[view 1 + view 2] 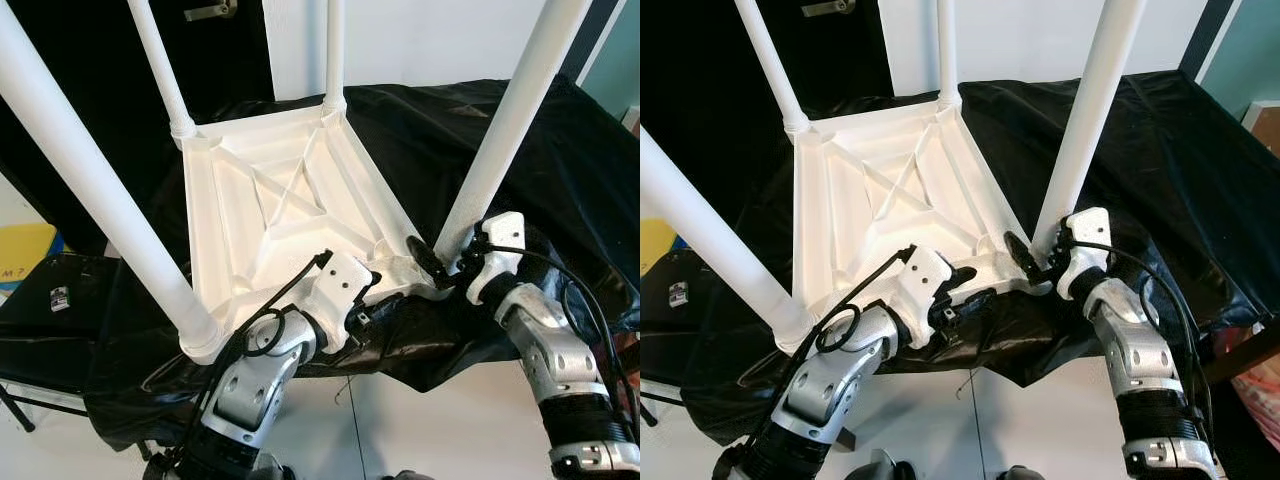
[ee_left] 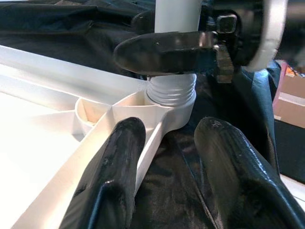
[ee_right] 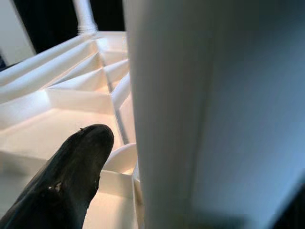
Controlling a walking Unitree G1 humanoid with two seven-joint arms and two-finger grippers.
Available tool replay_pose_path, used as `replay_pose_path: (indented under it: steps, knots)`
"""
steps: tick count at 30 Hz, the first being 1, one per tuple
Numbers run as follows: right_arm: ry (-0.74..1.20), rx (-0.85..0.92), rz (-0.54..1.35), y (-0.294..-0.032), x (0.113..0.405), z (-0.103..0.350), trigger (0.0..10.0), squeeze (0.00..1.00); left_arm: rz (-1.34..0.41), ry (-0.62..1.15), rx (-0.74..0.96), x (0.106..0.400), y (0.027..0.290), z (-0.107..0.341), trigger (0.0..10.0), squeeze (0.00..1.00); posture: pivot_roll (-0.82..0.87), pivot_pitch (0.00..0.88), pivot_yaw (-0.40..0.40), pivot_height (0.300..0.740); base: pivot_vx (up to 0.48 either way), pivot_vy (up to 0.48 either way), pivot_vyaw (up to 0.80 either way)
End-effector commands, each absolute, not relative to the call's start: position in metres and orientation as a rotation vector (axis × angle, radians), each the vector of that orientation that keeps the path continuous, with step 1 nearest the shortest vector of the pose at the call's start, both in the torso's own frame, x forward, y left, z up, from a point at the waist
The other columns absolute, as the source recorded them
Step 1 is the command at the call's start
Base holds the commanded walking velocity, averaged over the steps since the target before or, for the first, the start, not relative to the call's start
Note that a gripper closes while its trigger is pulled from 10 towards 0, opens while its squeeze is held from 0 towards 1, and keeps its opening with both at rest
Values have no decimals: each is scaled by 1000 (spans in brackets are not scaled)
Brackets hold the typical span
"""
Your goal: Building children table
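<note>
— Table (image 1: 290,215) first: where does it lie from my head?
— Upside down on the black cloth (image 1: 560,170), four legs up.
— My left gripper (image 2: 164,157)?
— In its wrist view, fingers parted around the corner rim beside the threaded socket.
— My right gripper (image 1: 440,262)?
— Open around the near right leg (image 3: 214,114), one finger (image 3: 71,171) beside it.

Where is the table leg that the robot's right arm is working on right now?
The leg stands upright in the near right corner of the upturned white tabletop, with the right gripper open around its base.
</note>
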State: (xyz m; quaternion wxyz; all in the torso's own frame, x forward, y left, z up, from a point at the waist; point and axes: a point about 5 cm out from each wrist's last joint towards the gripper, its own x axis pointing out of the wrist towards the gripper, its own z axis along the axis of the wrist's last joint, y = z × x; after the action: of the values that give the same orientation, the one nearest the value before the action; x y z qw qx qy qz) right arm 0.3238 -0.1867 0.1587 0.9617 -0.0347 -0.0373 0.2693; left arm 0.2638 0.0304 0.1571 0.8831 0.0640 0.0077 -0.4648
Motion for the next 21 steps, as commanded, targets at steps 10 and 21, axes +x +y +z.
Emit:
replay_pose_path:
  steps: [10, 21]
  knots:
    - [20, -122, 708, -179, 340, 149, 9843, 0, -951, 52, 129, 263, 28, 153, 10000, 0, -19, 68, 10, 740, 0, 0, 0]
    - [62, -150, 773, -187, 340, 138, 0, 0, -948, 41, 144, 260, 28, 153, 10000, 0, -11, 70, -5, 740, 0, 0, 0]
